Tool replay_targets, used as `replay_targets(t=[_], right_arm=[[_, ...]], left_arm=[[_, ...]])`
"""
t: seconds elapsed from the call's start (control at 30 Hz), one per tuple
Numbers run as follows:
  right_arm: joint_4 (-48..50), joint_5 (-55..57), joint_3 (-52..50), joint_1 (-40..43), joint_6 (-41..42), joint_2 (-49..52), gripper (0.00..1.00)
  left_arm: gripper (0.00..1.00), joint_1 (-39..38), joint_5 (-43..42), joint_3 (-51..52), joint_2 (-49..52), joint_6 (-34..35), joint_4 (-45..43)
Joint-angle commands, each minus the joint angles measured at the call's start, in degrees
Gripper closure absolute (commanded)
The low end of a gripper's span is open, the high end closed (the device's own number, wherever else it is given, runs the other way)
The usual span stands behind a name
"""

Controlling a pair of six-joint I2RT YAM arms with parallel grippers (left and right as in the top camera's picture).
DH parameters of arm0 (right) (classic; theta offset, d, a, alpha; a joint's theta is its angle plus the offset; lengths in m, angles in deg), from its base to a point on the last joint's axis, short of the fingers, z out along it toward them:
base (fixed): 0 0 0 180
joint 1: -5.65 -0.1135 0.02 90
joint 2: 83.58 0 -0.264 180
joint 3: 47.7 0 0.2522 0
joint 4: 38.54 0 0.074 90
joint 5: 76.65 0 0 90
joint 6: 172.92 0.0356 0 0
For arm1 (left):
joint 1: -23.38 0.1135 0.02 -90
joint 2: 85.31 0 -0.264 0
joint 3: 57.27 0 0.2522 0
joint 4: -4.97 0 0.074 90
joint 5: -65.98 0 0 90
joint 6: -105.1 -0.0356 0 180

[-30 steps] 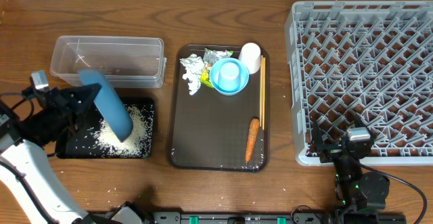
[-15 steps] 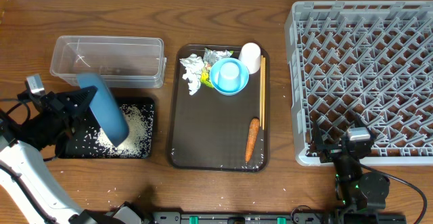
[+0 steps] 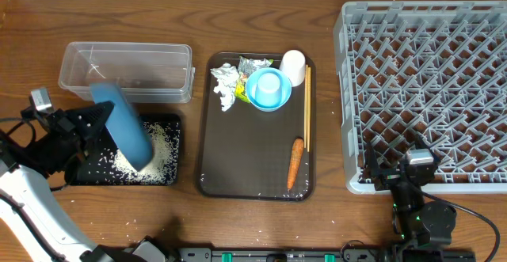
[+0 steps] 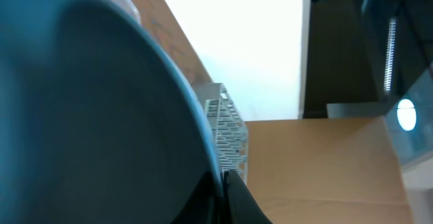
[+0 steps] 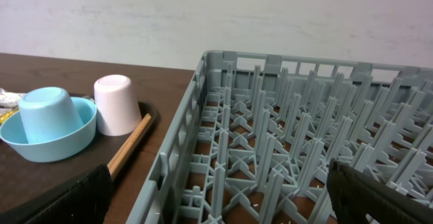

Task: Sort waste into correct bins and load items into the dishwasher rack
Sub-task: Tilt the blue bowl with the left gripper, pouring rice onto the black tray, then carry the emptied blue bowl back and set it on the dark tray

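Note:
My left gripper is shut on the rim of the large blue bowl, held tipped on edge over the black tray, where white rice lies heaped. The bowl fills the left wrist view, pinched between the fingers. The clear tub stands behind. On the brown serving tray lie crumpled paper, foil wrapper, small light-blue bowl, white cup, chopsticks and carrot. My right gripper is open at the grey rack's front left corner.
The wooden table in front of the black tray is clear. The right wrist view shows the light-blue bowl, white cup and chopsticks left of the rack wall.
My left gripper has drawn slightly left with the blue bowl, still tipped over the black tray. The right arm has not moved.

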Motion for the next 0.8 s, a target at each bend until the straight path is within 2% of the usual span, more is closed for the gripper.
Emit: replay_targets(t=[0.0, 0.1, 0.17, 0.23, 0.33, 0.43, 0.67, 0.77], right_arm=[[-0.26, 0.33, -0.07, 0.48, -0.26, -0.09, 0.01], [-0.26, 0.33, -0.07, 0.48, -0.26, -0.09, 0.01], [-0.26, 0.33, -0.07, 0.50, -0.26, -0.09, 0.01], [-0.26, 0.33, -0.07, 0.48, -0.26, -0.09, 0.01], [-0.26, 0.35, -0.07, 0.50, -0.24, -0.09, 0.01], [-0.26, 0.33, -0.07, 0.50, -0.24, -0.09, 0.01], [-0.26, 0.33, -0.07, 0.48, -0.26, -0.09, 0.01], [-0.26, 0.33, -0.07, 0.48, -0.26, -0.09, 0.01]], left_arm=[[0.94, 0.17, 0.55, -1.31, -0.26, -1.40, 2.95], [0.94, -0.59, -3.50, -1.31, -1.44, -8.15, 7.96], [0.94, -0.94, -1.64, -1.31, -2.49, -8.57, 8.61], [0.94, -1.64, -3.56, -1.31, -4.04, -9.55, 13.20], [0.94, -3.23, -3.48, -1.31, -7.52, -15.45, 13.81], [0.94, -4.28, 7.06, -1.31, -10.84, -9.92, 12.50], [0.94, -12.85, 14.32, -1.31, -18.91, -11.34, 13.51], [0.94, -17.88, 14.84, -1.31, -21.22, -11.17, 13.11]])
